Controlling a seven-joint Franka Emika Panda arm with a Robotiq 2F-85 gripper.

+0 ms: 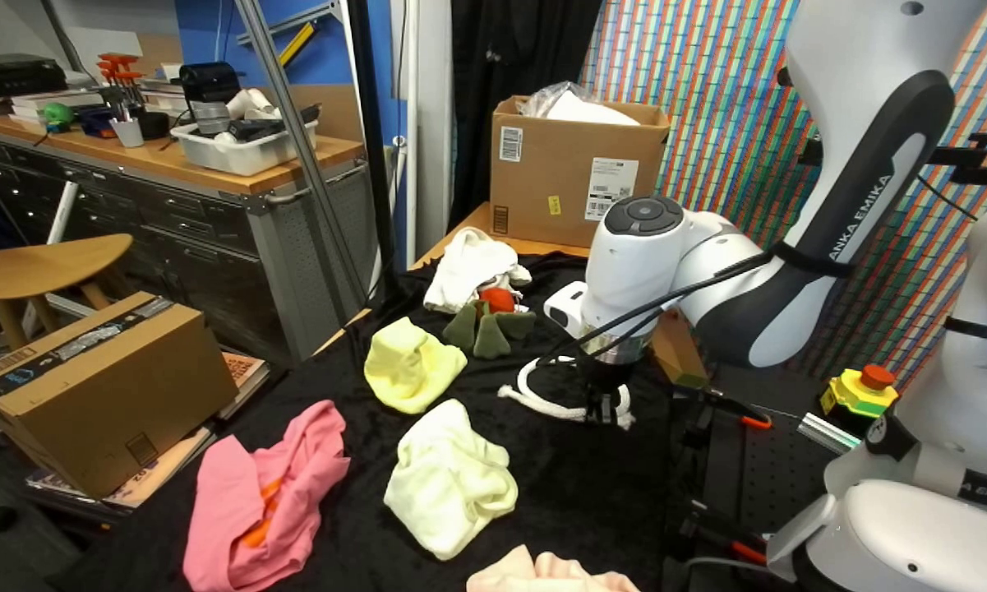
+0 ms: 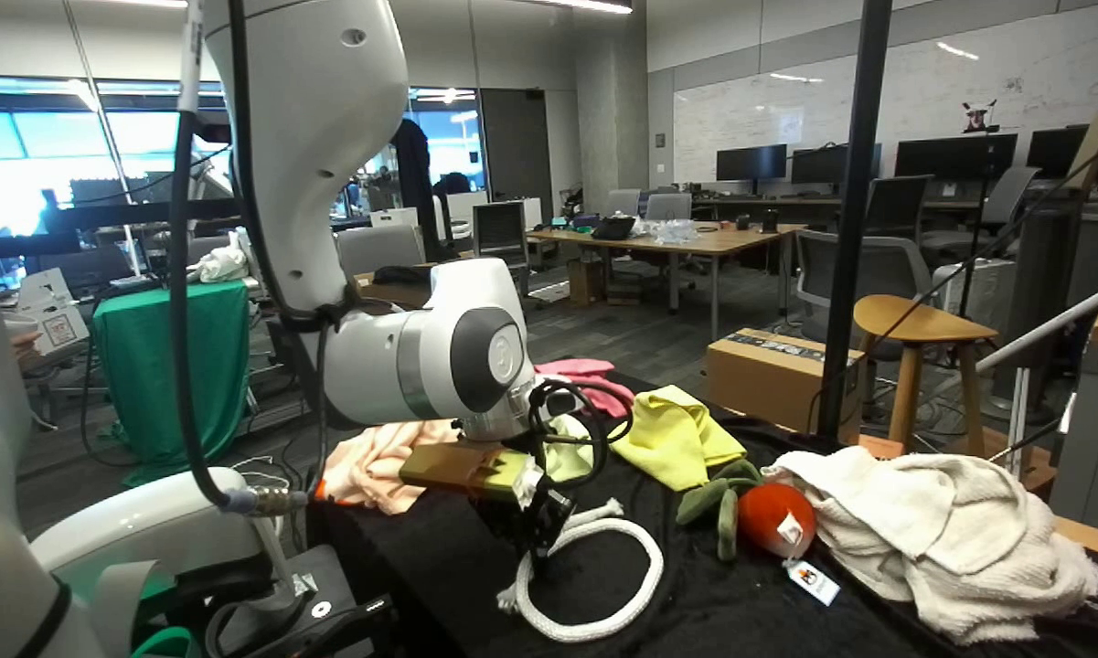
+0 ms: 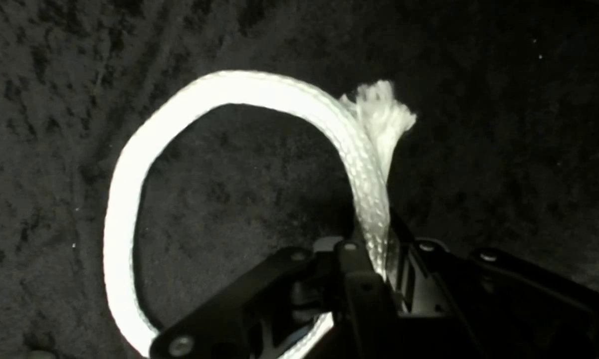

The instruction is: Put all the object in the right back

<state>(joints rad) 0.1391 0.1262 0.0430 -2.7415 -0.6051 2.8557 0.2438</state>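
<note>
The hand (image 3: 380, 257) grips the white rope (image 3: 121, 224) near the robot-side edge of the bench (image 1: 600, 501); the arm (image 1: 859, 193) reads "ANKA EMIKA".

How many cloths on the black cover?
5, in an exterior view: white cloth farthest, yellow cloth nearer, pale cloth lower centre, pink cloth lower left, peach cloth bottom edge. Others possibly hidden.

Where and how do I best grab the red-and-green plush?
I'd pinch the middle green flap from above, closing across its narrow width: it sticks out over the black tablecloth. The red ball is rounder and right beside the white terry cloth, which might get caught too.
</note>
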